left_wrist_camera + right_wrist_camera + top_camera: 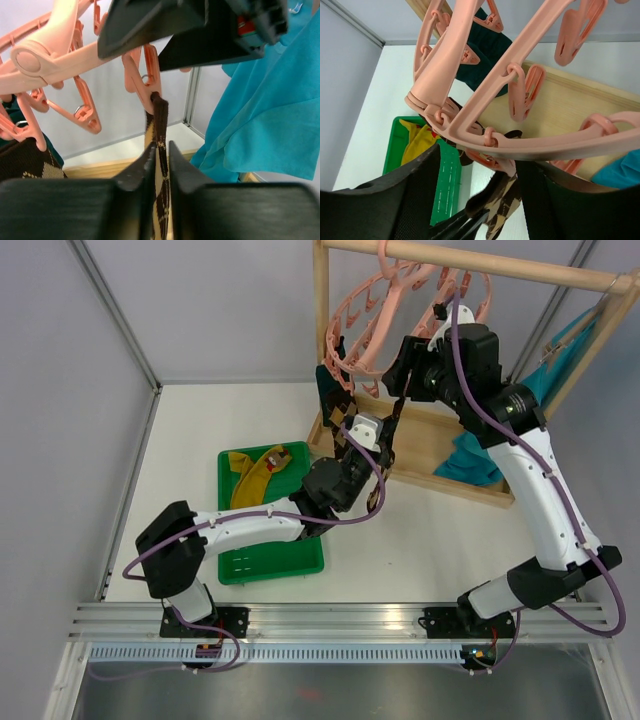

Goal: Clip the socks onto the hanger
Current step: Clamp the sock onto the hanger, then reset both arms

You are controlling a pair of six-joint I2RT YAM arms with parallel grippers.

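— Now, only the top camera is giving you the whole layout: the hanger (398, 280) is hanging by its hook from the rod of the wooden rack (321, 340). The green tray (270, 562) is sitting on the table (200, 440) just left of the rack's base.

— Yes, and in that tray the mustard yellow socks (255, 475) are lying bunched at the far end. Your right wrist camera is catching part of them too, looking down through the ring. Your left wrist camera is missing the tray altogether.

— That left wrist view alone is showing you the join, though: a pink clip (150, 82) is biting the top edge of the argyle sock (160, 112). The sock is hanging straight down, its long axis running vertically, and is passing between the fingers of your left gripper (162, 147). Those fingers are sitting nearly together, one against each side of the fabric. Whether they are pinching it, I cannot tell.

— Your right gripper (480, 156) is hovering at the ring just above that clip. Its fingers (415, 200) are standing well apart, not clamped on anything I can see. Near it a dark teal sock (485, 55) is hanging from another clip. In the left wrist view a second argyle sock (30, 160) is hanging to the left, and the turquoise cloth (265, 110) is draping at the right.
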